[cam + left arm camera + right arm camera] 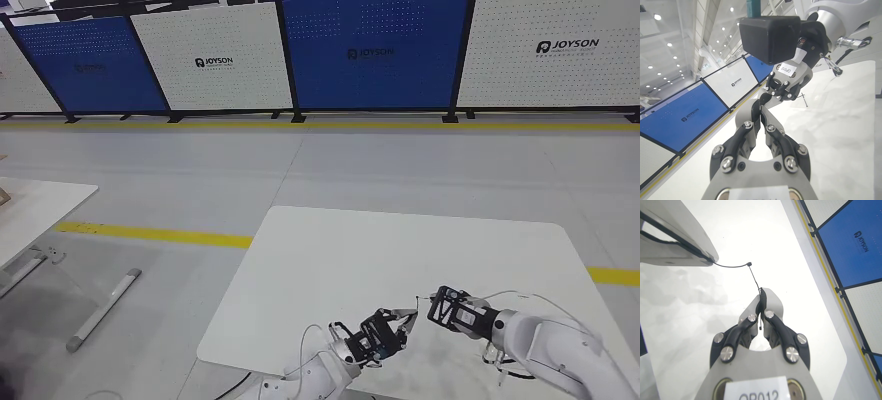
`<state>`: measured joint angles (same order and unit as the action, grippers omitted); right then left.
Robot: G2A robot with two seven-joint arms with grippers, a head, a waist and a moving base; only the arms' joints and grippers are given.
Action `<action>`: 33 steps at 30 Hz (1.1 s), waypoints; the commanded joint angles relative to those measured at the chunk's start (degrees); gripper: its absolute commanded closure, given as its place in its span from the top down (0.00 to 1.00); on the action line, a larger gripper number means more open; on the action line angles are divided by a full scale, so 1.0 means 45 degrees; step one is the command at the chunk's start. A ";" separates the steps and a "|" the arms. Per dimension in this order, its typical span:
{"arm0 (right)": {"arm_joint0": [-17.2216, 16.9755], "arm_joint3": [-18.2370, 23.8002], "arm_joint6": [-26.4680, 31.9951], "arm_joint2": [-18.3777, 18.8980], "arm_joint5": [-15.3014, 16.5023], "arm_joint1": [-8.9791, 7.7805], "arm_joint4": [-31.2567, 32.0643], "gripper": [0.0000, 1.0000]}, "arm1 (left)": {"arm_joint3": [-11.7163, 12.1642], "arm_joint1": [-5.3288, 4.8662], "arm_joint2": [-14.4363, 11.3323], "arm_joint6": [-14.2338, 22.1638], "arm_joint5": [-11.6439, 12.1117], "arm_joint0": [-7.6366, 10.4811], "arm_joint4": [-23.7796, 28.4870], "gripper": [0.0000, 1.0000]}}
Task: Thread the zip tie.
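Observation:
A thin black zip tie point(753, 275) hangs in the air between my two grippers, low over the white table point(400, 240) near its front edge. My right gripper point(761, 292) is shut on one stretch of the strap, whose end pokes back between its fingers. The strap runs up to the small square head point(749, 264), then curves over to the left gripper's fingertips point(712, 260), which pinch it. My left gripper point(760, 109) is shut, with the right gripper point(764, 98) just beyond its tip. From above, the left gripper point(405, 318) and right gripper point(432, 300) face each other, the zip tie point(417, 303) between them.
The table's front left corner lies just left of the left arm. Bare tabletop stretches behind both grippers. Another white table point(40, 200) stands far left across the grey floor. Blue and white panels point(370, 50) line the back.

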<state>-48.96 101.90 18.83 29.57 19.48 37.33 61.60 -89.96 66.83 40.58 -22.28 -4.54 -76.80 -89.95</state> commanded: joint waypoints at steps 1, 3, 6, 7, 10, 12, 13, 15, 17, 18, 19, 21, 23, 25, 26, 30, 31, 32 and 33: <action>-0.0004 -0.0017 -0.0003 0.0000 0.0000 -0.0002 -0.0011 0.00 | 0.0009 -0.0002 -0.0002 -0.0010 -0.0032 0.0000 0.0000 0.00; -0.0004 -0.0031 0.0000 -0.0001 0.0000 -0.0004 -0.0019 0.00 | 0.0011 -0.0003 0.0009 -0.0019 -0.0075 -0.0007 0.0000 0.00; 0.0000 -0.0036 0.0006 -0.0008 0.0000 -0.0005 -0.0021 0.00 | -0.0001 -0.0001 0.0050 -0.0052 -0.0134 -0.0033 0.0000 0.00; 0.0002 -0.0039 0.0008 -0.0013 0.0000 -0.0004 -0.0019 0.00 | -0.0006 -0.0001 0.0063 -0.0060 -0.0139 -0.0043 0.0000 0.00; 0.0019 -0.0042 0.0022 -0.0039 0.0000 0.0000 -0.0014 0.00 | -0.0021 0.0000 0.0103 -0.0082 -0.0148 -0.0076 0.0000 0.00; 0.0033 -0.0054 0.0017 -0.0051 0.0000 0.0001 -0.0022 0.00 | -0.0026 0.0000 0.0121 -0.0086 -0.0161 -0.0089 0.0000 0.00; 0.0038 -0.0061 0.0014 -0.0054 0.0000 0.0002 -0.0024 0.00 | -0.0027 0.0001 0.0128 -0.0084 -0.0164 -0.0091 0.0000 0.00; 0.0046 -0.0073 0.0018 -0.0057 0.0000 0.0002 -0.0036 0.00 | -0.0027 0.0001 0.0141 -0.0084 -0.0163 -0.0093 0.0000 0.00; 0.0051 -0.0083 0.0023 -0.0056 0.0000 0.0002 -0.0056 0.00 | -0.0024 0.0002 0.0159 -0.0087 -0.0152 -0.0099 0.0000 0.00; 0.0052 -0.0089 0.0021 -0.0055 0.0000 0.0003 -0.0066 0.00 | -0.0023 0.0003 0.0166 -0.0090 -0.0146 -0.0103 0.0000 0.00; 0.0053 -0.0095 0.0011 -0.0052 0.0000 0.0003 -0.0079 0.00 | -0.0020 0.0004 0.0174 -0.0082 -0.0133 -0.0104 0.0000 0.00; 0.0054 -0.0107 0.0005 -0.0046 0.0000 0.0003 -0.0088 0.00 | -0.0007 0.0005 0.0188 -0.0061 -0.0133 -0.0101 0.0000 0.00; 0.0054 -0.0115 0.0004 -0.0041 0.0000 0.0002 -0.0096 0.00 | -0.0003 0.0008 0.0193 -0.0053 -0.0137 -0.0101 0.0000 0.00; 0.0056 -0.0110 0.0001 -0.0036 0.0000 0.0001 -0.0096 0.00 | 0.0001 0.0010 0.0195 -0.0048 -0.0133 -0.0102 0.0000 0.00; 0.0054 -0.0110 -0.0003 -0.0034 0.0000 0.0000 -0.0095 0.00 | 0.0005 0.0010 0.0194 -0.0040 -0.0130 -0.0097 0.0000 0.00; 0.0068 -0.0083 0.0043 -0.0051 0.0000 0.0000 -0.0086 0.00 | 0.0013 0.0008 0.0141 -0.0026 -0.0119 -0.0078 0.0000 0.00; 0.0074 -0.0073 0.0052 -0.0060 0.0000 0.0001 -0.0084 0.00 | 0.0014 0.0008 0.0122 -0.0021 -0.0120 -0.0066 0.0000 0.00; 0.0080 -0.0069 0.0058 -0.0068 0.0000 0.0003 -0.0084 0.00 | 0.0015 0.0008 0.0101 -0.0018 -0.0125 -0.0054 0.0000 0.00; 0.0090 -0.0067 0.0065 -0.0079 0.0000 0.0004 -0.0084 0.00 | 0.0015 0.0007 0.0072 -0.0019 -0.0136 -0.0037 0.0000 0.00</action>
<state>-48.59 101.59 19.10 29.26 19.48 37.34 61.23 -89.89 66.86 41.04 -22.37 -5.09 -77.05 -89.95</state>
